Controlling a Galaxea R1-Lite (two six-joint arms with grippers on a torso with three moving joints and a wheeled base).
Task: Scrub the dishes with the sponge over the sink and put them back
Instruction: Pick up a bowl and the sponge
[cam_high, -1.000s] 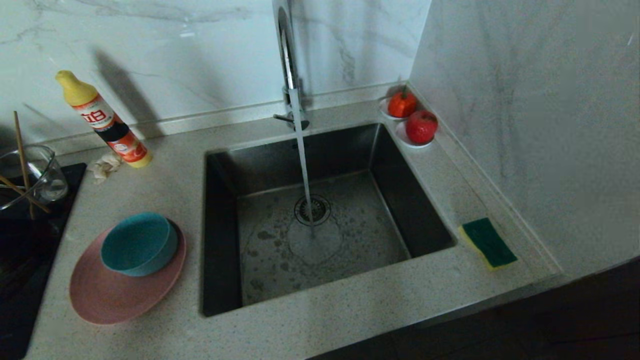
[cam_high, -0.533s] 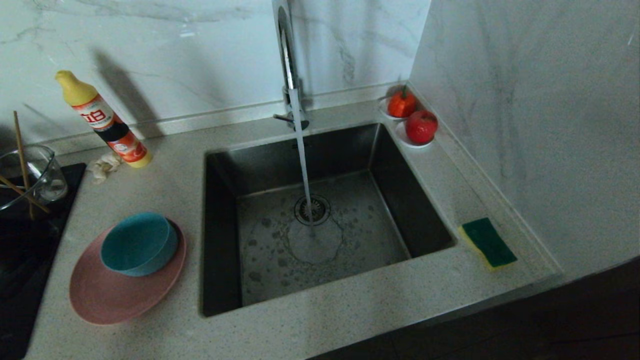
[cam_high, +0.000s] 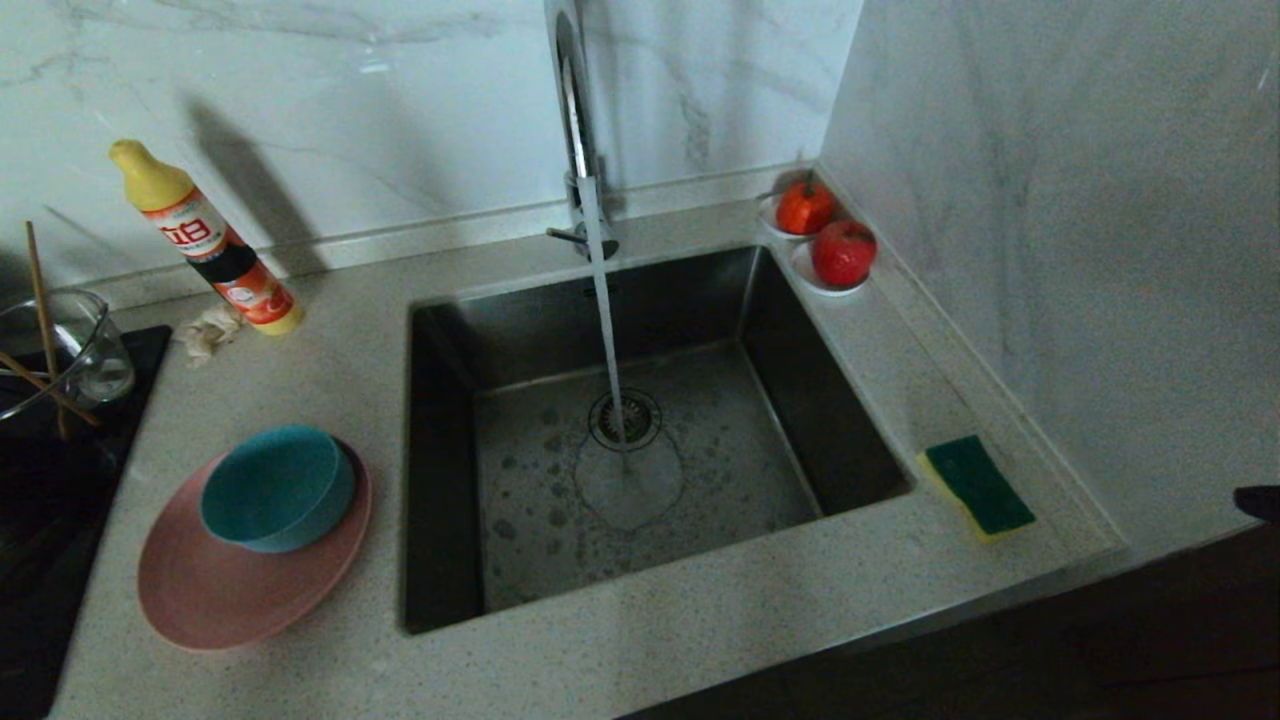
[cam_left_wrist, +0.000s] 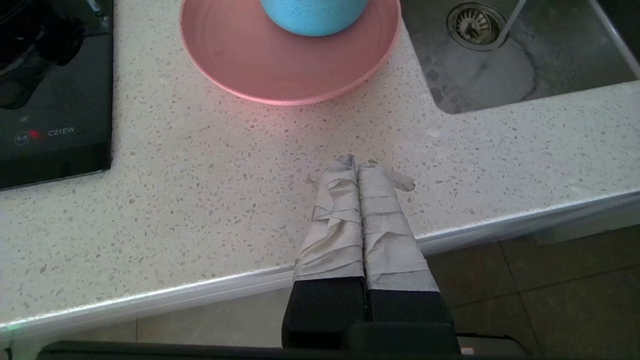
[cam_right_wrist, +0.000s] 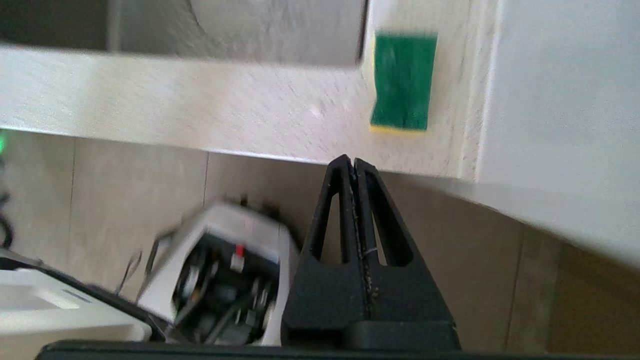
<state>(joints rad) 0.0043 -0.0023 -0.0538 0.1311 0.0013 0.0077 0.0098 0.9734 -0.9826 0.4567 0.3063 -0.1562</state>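
Newly arrived at the counter's edge, the right claw (cam_right_wrist: 354, 161), fingers together, nears the sponge (cam_right_wrist: 403, 82).

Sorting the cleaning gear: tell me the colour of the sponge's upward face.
Dark green, over a yellow foam layer; the sponge shows best in the head view.

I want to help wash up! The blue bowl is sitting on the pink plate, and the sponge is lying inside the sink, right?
Not quite. The sponge lies on the counter right of the sink, green side up, as the head view shows. The blue bowl does sit on the pink plate.
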